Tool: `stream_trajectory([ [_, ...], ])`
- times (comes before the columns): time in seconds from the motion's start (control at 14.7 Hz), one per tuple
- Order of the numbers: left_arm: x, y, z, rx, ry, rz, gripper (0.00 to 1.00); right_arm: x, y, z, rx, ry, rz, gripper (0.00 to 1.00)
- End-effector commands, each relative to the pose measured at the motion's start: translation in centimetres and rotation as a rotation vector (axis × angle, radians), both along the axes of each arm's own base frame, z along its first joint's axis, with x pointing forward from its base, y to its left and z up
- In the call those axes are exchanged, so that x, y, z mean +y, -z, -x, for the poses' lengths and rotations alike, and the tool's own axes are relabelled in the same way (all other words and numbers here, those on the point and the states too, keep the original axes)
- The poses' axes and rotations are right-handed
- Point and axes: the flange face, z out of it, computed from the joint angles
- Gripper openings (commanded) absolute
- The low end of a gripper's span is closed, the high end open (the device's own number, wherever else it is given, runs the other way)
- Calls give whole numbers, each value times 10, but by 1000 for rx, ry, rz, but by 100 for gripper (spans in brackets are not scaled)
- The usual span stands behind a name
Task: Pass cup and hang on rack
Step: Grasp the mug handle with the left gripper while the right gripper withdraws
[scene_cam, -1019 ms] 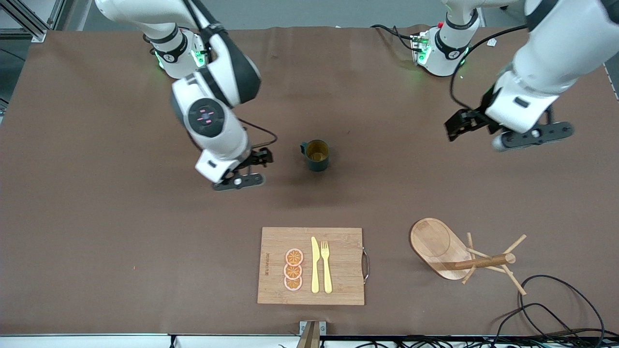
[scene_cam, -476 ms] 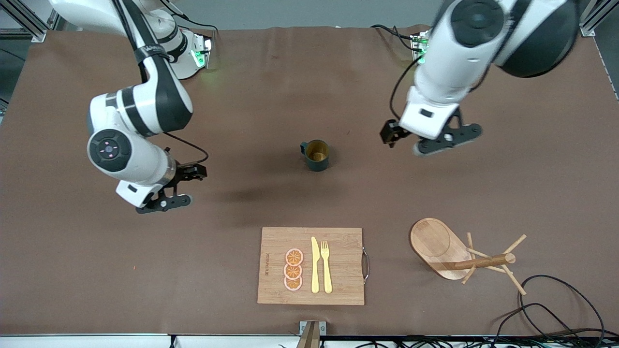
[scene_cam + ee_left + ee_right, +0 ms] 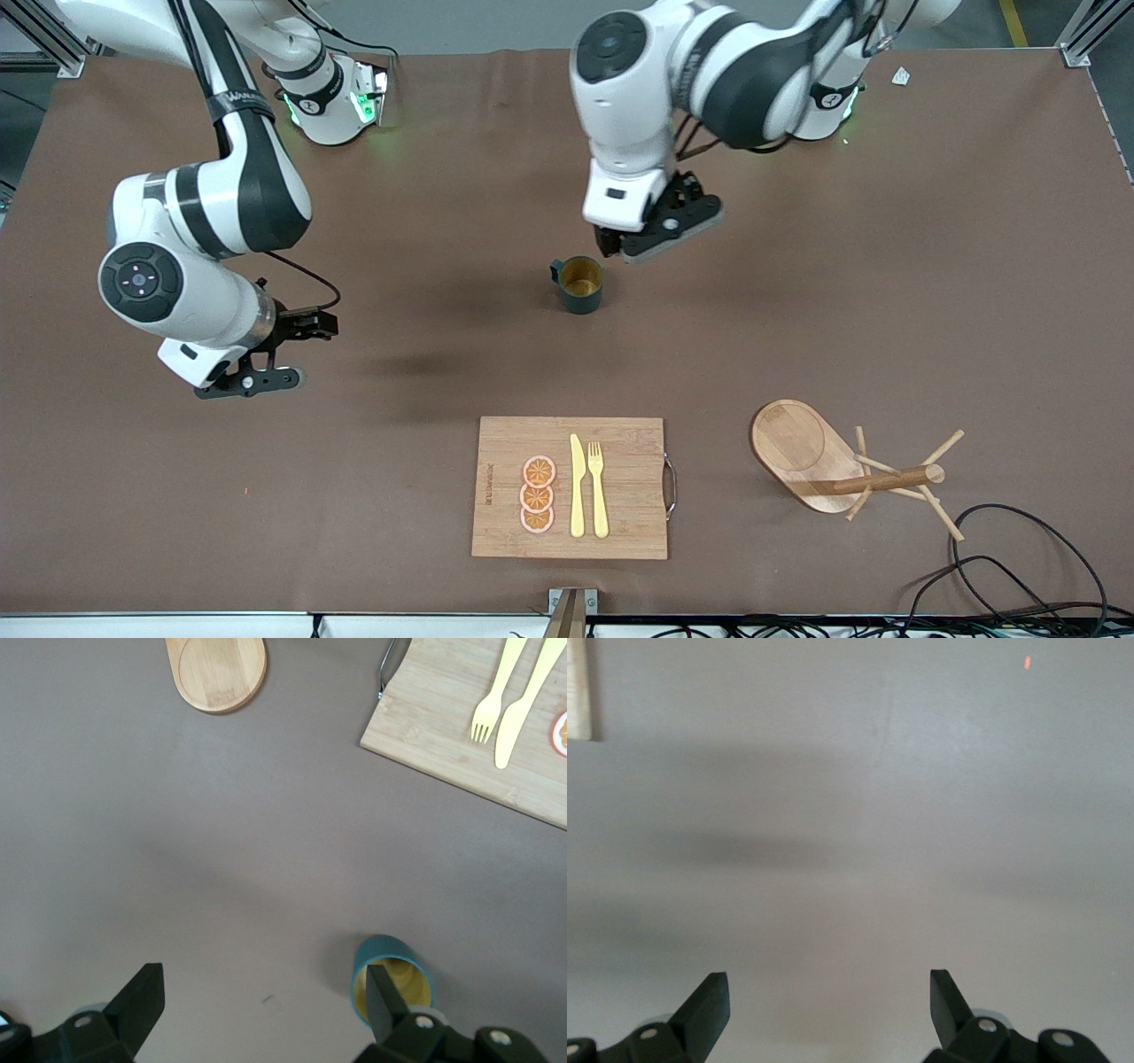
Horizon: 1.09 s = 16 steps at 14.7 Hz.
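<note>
The cup (image 3: 581, 283), a dark teal mug with a tan inside, stands upright in the middle of the table, handle toward the right arm's end. My left gripper (image 3: 654, 235) hangs open over the table just beside the cup. In the left wrist view (image 3: 263, 999) one finger (image 3: 383, 999) overlaps the cup's rim (image 3: 394, 950) and the other is well off to the side; nothing is gripped. The wooden rack (image 3: 802, 452) stands near the front edge toward the left arm's end; its base shows in the left wrist view (image 3: 217, 669). My right gripper (image 3: 251, 377) (image 3: 828, 1005) is open and empty over bare table.
A bamboo cutting board (image 3: 620, 523) (image 3: 443, 722) lies near the front edge and carries orange slices (image 3: 538, 494), a yellow knife (image 3: 577, 487) and a fork (image 3: 598, 487). Black cables (image 3: 1019, 558) lie at the front corner beside the rack.
My left arm has swung from its end of the table to the centre and now hangs beside the cup. My right arm has drawn away from the cup toward its own end.
</note>
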Motion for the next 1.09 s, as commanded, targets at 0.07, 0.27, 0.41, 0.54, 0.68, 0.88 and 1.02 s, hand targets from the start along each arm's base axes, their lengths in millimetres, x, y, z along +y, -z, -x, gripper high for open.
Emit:
stream_trajectory([
  [0.07, -67, 45, 41, -128, -83, -65, 100, -14, -15, 2, -19, -6, 18, 100],
  [0.27, -112, 88, 65, -221, -147, -75, 100, -27, -58, -5, -44, 25, 0, 100],
  [0.41, -139, 116, 75, -306, -187, -63, 100, -26, -88, -4, -31, 44, -25, 100],
  [0.54, -155, 138, 88, -349, -213, -43, 100, -31, -107, -5, -49, 55, -50, 100],
  [0.68, -163, 159, 101, -368, -228, -54, 98, -48, -129, -6, -62, 89, -95, 100],
  [0.88, -174, 185, 115, -420, -285, -32, 95, -90, -155, -6, -36, 163, -157, 100],
  [1.02, -177, 199, 116, -421, -292, -25, 93, -90, -157, -5, -42, 160, -119, 100],
])
